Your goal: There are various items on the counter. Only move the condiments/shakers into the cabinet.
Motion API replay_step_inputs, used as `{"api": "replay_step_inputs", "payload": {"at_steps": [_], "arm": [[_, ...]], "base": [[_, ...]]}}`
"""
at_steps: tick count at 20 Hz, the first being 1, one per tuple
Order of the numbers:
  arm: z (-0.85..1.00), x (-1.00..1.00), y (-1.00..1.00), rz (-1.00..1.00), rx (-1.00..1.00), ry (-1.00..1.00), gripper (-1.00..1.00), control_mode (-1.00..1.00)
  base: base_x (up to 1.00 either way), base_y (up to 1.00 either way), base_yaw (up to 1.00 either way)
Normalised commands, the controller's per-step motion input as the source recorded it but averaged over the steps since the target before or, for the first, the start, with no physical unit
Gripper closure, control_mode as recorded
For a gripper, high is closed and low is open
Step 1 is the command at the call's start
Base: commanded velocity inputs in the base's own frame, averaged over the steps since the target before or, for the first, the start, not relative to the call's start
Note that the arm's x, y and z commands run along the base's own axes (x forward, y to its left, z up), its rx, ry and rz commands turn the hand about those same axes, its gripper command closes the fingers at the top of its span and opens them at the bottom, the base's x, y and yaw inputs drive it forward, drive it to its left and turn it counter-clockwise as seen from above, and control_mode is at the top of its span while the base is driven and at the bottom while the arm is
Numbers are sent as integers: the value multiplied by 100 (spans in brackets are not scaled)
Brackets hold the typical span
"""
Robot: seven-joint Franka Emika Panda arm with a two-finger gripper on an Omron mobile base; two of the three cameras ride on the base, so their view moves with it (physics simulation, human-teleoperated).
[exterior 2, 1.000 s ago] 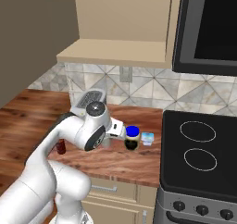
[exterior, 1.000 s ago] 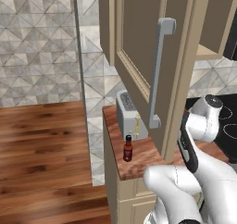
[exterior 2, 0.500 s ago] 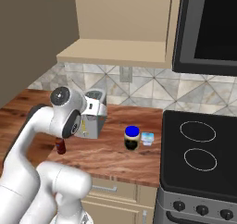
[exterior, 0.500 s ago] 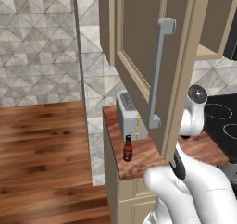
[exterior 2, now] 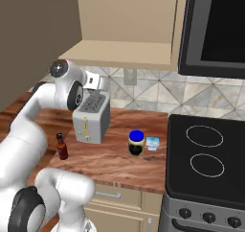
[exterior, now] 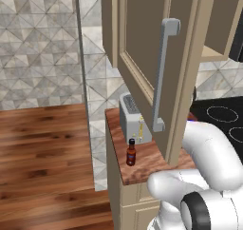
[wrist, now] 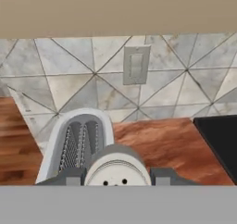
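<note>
Your two-finger gripper is partly closed around a small pale grey shaker with a holed top; in the hand view the two dark finger tips sit against either side of its rounded cap, so you can take it as gripped, not merely beside the jaws. In the right base view the hand hangs above the silver toaster, below the open shelf of the tan beige wall cupboard, which fits a lift toward that shelf. The shaker sits lengthwise between the fingers, cap end toward the camera, its long axis running along the gripper; you cannot tell from here whether it is upright in the room

The small dark red-brown sauce bottle with a black cap stands upright on the reddish-brown wood-grain counter, just in front of the toaster near the front edge, long axis vertical, cap up; it is not yet moved. The dark jar with a blue lid stands well to the toaster's right and should stay there. The cupboard's panelled door stands swung open, its long grey bar handle vertical, leaving the shelf reachable
</note>
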Motion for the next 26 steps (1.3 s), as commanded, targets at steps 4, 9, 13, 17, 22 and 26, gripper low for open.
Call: {"api": "replay_step_inputs", "payload": {"at_steps": [4, 9, 13, 17, 22, 26], "arm": [[100, 40, 0, 0, 8, 24, 100, -100], [29, -2, 0, -1, 0, 3, 100, -100], [15, -19, 0, 0, 0, -15, 100, -100], [83, -26, 0, 0, 2, -14, 100, -100], [27, 5, 0, 0, 0, -3, 100, -100], [0, 0, 0, 0, 0, 0, 100, -100]], "base": [[0, 0, 0], [0, 0, 0], [0, 0, 0], [0, 0, 0], [0, 0, 0], [0, 0, 0]]}}
